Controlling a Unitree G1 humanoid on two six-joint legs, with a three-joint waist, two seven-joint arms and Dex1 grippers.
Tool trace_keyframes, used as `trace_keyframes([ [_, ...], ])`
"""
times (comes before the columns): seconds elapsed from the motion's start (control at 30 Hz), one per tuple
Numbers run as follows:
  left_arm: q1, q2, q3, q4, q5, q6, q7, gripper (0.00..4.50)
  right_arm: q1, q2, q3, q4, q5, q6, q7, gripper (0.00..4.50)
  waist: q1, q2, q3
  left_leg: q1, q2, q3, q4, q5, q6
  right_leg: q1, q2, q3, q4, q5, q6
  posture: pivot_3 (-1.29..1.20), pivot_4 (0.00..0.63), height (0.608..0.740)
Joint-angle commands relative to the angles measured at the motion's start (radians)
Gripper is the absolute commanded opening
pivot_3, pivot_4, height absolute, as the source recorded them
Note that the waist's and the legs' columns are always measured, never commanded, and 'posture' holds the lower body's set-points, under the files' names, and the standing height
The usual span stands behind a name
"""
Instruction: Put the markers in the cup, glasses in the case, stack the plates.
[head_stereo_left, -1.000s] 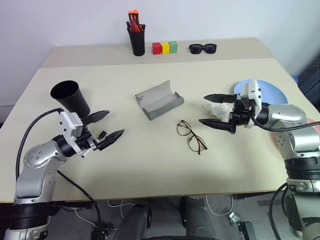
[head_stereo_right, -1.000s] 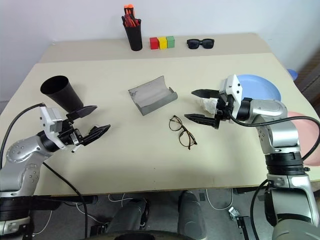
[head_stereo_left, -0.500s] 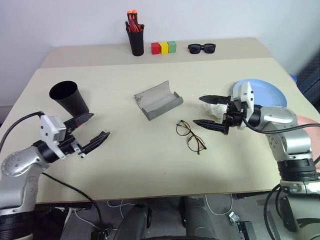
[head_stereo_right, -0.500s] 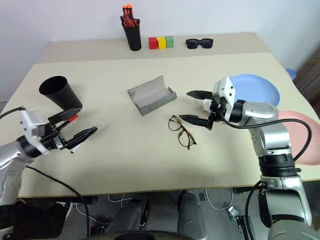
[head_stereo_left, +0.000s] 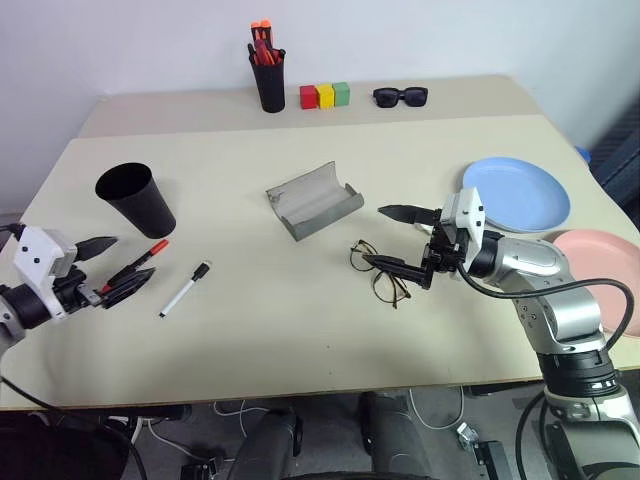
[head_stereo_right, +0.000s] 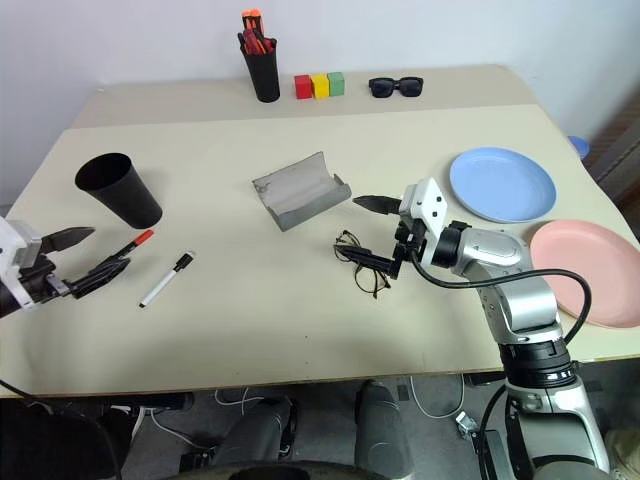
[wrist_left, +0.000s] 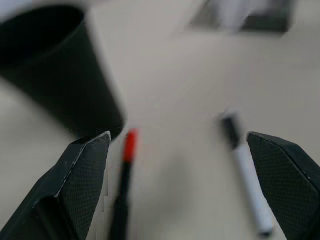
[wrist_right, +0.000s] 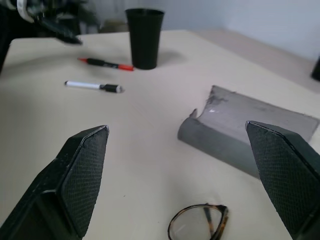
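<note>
Beneath the right claw (head_stereo_left: 398, 238), seemingly untouched, lie the glasses (head_stereo_left: 381, 271).

The left gripper (head_stereo_left: 108, 268) has swung well out toward the left edge of the surface (head_stereo_left: 300, 330), away from the spot in front of the cup (head_stereo_left: 135, 198) where it hung a second ago, so the red-capped marker (head_stereo_left: 135, 265) and the white marker (head_stereo_left: 186, 289) now lie in plain sight. The right gripper (head_stereo_left: 398, 238) has drifted leftward off the blue plate (head_stereo_left: 516, 193) and now sits over the glasses (head_stereo_left: 378, 270), its fingers (head_stereo_left: 392, 265) spread as before. With that arm moved, the pink plate (head_stereo_left: 598, 268) now shows.
</note>
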Motion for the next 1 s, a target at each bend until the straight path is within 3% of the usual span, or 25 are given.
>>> trace_keyframes([
  [0.03,-0.024,0.032,0.007,0.088,0.037,-0.031,-0.006,4.50,0.004,0.010,-0.009,-0.042,0.003,-0.022,-0.021,4.48,0.003,0.000,0.000,0.000,0.000,0.000,0.000,0.000,0.000,0.000,0.000,0.000,0.000,0.000,0.000,0.00,0.150,0.740],
  [0.27,-0.161,0.049,-0.064,0.234,0.060,0.087,-0.008,4.50,0.031,0.018,-0.003,-0.059,-0.002,-0.031,-0.044,4.48,0.009,-0.001,0.000,-0.001,0.000,-0.001,0.001,0.000,-0.001,0.000,0.000,0.000,0.000,0.000,0.000,0.00,0.150,0.740],
  [0.43,-0.285,0.046,-0.165,0.384,0.125,0.050,-0.052,4.50,0.041,0.017,-0.002,-0.069,-0.002,-0.030,-0.056,4.48,0.003,-0.001,0.000,0.000,0.000,0.000,0.001,0.000,-0.001,0.000,0.001,0.000,0.000,0.000,0.000,0.00,0.150,0.740],
  [0.67,-0.400,0.038,-0.279,0.494,0.167,0.133,-0.127,4.50,0.049,0.003,-0.008,-0.085,-0.012,-0.022,-0.071,4.48,0.003,-0.001,-0.001,0.000,0.000,0.000,0.001,-0.001,-0.001,-0.001,0.001,0.000,0.000,0.001,-0.001,0.00,0.150,0.740],
  [0.77,-0.392,0.042,-0.308,0.480,0.169,0.177,-0.171,3.61,0.054,-0.005,-0.017,-0.088,-0.011,-0.021,-0.076,4.50,0.004,-0.001,-0.001,0.000,0.000,0.000,0.001,-0.001,-0.001,0.000,0.001,0.000,0.001,0.000,-0.001,0.00,0.150,0.740],
  [1.0,-0.357,0.067,-0.326,0.423,0.169,0.264,-0.219,0.10,0.051,-0.002,-0.011,-0.082,-0.022,-0.025,-0.091,4.50,0.002,-0.001,-0.001,0.000,0.000,0.000,0.001,-0.001,-0.001,0.000,0.001,0.000,0.001,0.000,-0.001,0.00,0.150,0.740],
])
